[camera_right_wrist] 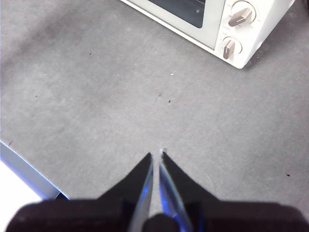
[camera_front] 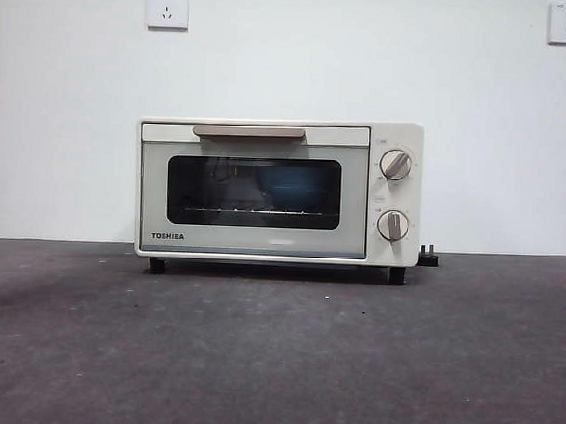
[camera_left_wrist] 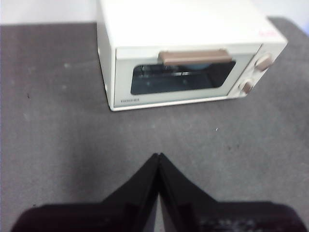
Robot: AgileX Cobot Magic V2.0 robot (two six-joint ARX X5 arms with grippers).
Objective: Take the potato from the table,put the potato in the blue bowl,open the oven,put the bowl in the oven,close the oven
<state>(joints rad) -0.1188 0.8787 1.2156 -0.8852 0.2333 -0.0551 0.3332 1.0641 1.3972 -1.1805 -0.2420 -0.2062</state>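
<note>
Front view showed the oven [camera_front: 278, 190] shut, the blue bowl [camera_front: 298, 189] behind its glass — task apparently finished; potato unseen. Left gripper [camera_left_wrist: 158, 157] and right gripper [camera_right_wrist: 156, 154] hung closed, empty, before the oven.

Oven [camera_front: 277, 190] door shut, blocking its cavity; table [camera_front: 278, 351] in front of oven bare, open for approach on all sides.

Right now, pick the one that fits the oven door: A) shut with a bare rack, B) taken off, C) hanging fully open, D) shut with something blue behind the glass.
D: in the front view the oven has its door flush and closed, handle at the top, and a blue shape, likely the blue bowl, shows through the dark glass.
</note>
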